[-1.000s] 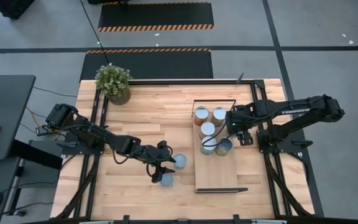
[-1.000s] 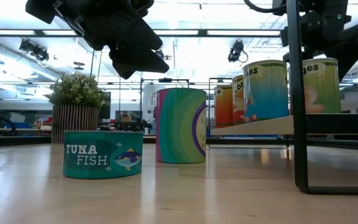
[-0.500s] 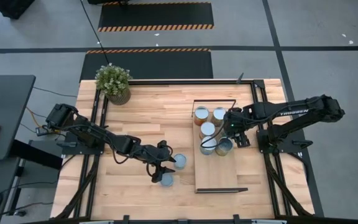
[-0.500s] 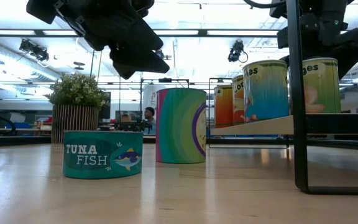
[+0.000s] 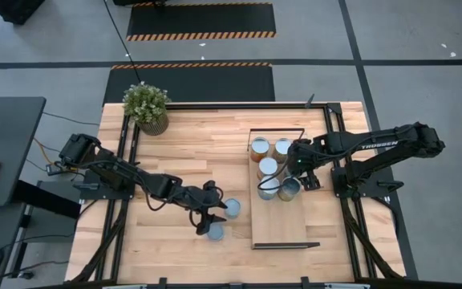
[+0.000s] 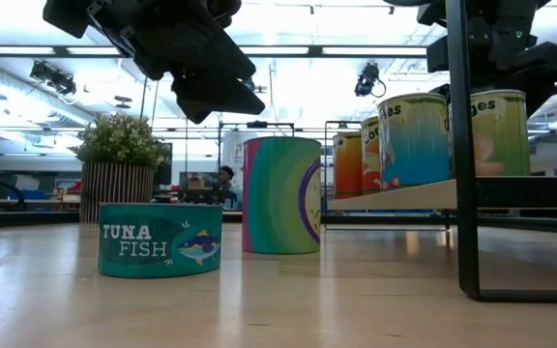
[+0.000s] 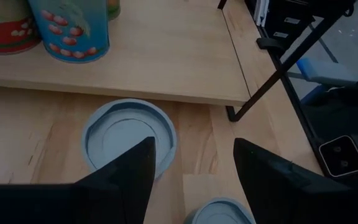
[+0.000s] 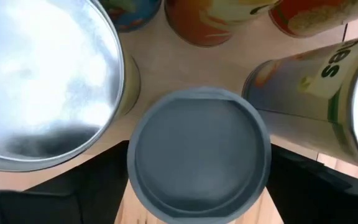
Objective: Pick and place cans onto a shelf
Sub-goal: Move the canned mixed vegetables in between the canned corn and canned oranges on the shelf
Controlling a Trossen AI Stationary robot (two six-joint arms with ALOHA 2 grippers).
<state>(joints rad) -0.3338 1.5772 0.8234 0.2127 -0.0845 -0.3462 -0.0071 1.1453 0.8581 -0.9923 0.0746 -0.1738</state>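
Five cans stand on the shelf (image 5: 279, 225): two at its far end (image 5: 271, 147), one just nearer (image 5: 268, 166) and two in the middle (image 5: 279, 189). My right gripper (image 5: 291, 164) is open above them. In the right wrist view its fingers (image 8: 73, 186) stand on either side of a grey-topped can (image 8: 201, 152). I cannot tell whether they touch it. A tall green can (image 5: 232, 208) and a flat tuna can (image 5: 215, 232) stand on the table left of the shelf. My left gripper (image 5: 208, 215) is open and empty above the table beside these two.
A potted plant (image 5: 146, 107) stands at the table's far left corner. The shelf's black frame post (image 6: 467, 155) rises at its near end. The near half of the shelf board is bare wood. Bare tabletop (image 5: 183, 152) lies between the plant and the shelf.
My right gripper has gone a little toward the table's left edge, over the cans on the shelf. The cans stand as before.
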